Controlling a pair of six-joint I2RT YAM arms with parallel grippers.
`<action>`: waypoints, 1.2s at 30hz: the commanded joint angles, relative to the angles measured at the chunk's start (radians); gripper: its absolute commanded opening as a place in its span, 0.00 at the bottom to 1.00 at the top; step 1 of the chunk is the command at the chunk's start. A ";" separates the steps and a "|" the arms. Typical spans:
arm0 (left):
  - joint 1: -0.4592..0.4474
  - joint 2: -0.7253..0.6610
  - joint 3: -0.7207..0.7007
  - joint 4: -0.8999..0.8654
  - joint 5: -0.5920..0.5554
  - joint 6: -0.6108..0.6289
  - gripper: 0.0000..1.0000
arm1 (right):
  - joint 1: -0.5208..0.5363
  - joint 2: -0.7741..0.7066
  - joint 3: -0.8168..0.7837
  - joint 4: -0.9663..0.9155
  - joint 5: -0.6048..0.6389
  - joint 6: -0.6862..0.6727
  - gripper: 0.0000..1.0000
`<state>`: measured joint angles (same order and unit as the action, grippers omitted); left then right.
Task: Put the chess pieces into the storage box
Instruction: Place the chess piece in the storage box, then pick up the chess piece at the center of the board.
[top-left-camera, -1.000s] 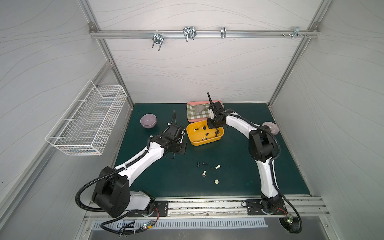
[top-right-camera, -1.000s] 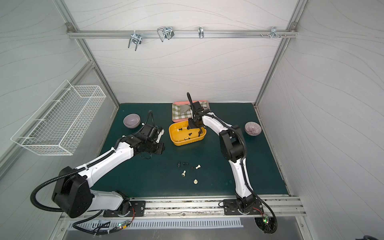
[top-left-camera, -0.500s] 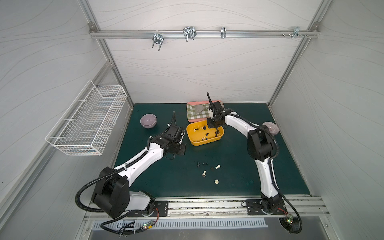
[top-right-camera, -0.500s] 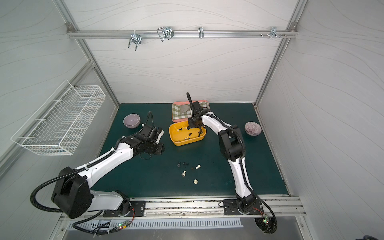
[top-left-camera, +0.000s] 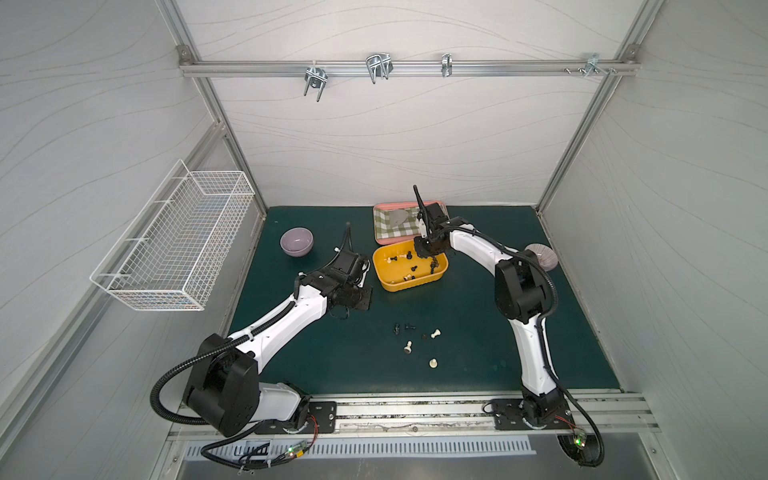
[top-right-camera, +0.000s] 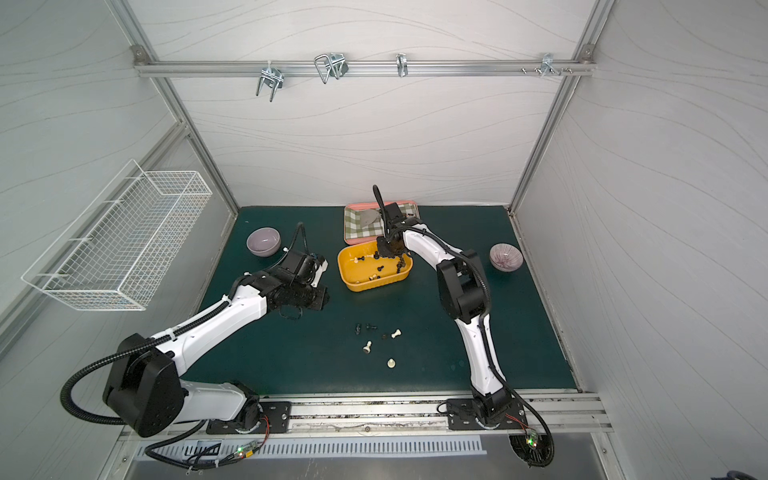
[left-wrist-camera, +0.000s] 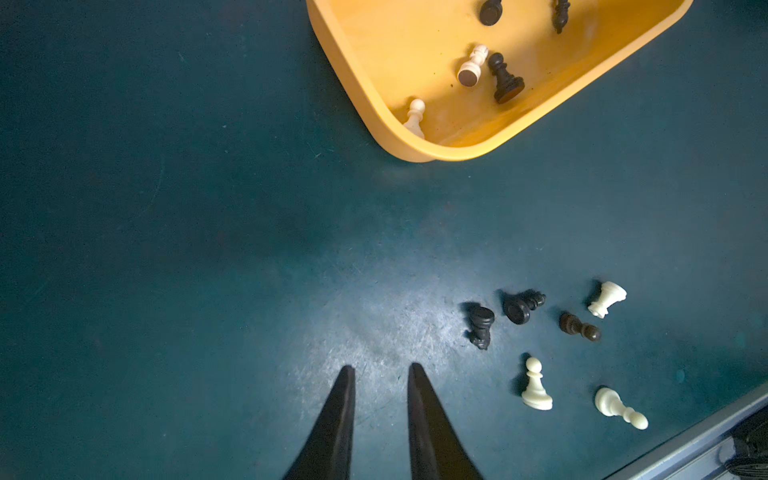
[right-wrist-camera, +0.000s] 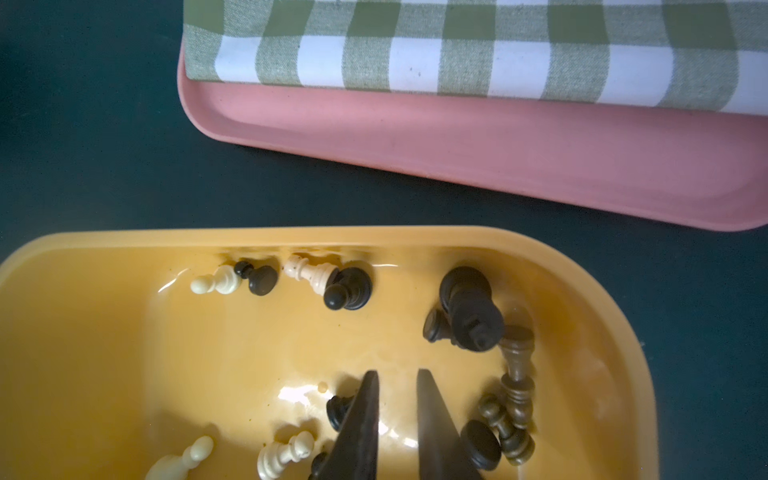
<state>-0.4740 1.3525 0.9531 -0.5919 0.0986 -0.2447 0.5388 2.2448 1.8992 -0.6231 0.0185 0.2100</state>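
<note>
Desk (top-left-camera: 478, 316), dark green, carrying a shallow yellow storage box (top-left-camera: 411, 286) with many chess pieces (right-wrist-camera: 309, 272) already inside. Right fingers (right-wrist-camera: 361, 424) hang in the box, slightly parted, gripping nothing. Left fingers (left-wrist-camera: 336, 424) hover over bare desk beside the box, narrowly parted, empty; six more chess pieces lie near their tips, none between them. Pieces look light, hard and slippery, likely to roll; pinch each around its narrow waist.

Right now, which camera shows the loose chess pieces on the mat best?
The left wrist view: all six loose chess pieces appear large, three dark, three cream. Both top views show them only as tiny specks. The right wrist view misses them; it looks into the storage box.
</note>
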 joint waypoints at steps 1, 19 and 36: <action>0.004 -0.026 0.006 0.021 0.015 0.008 0.25 | -0.003 -0.054 0.004 -0.027 0.008 -0.024 0.20; -0.098 0.008 0.027 -0.041 -0.030 0.080 0.28 | -0.010 -0.478 -0.338 0.062 -0.024 -0.020 0.22; -0.231 0.111 0.018 0.000 -0.016 -0.011 0.29 | -0.098 -0.912 -0.903 0.099 -0.075 0.002 0.23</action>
<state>-0.6891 1.4414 0.9489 -0.6250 0.0826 -0.2249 0.4538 1.3830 1.0401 -0.5362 -0.0334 0.2123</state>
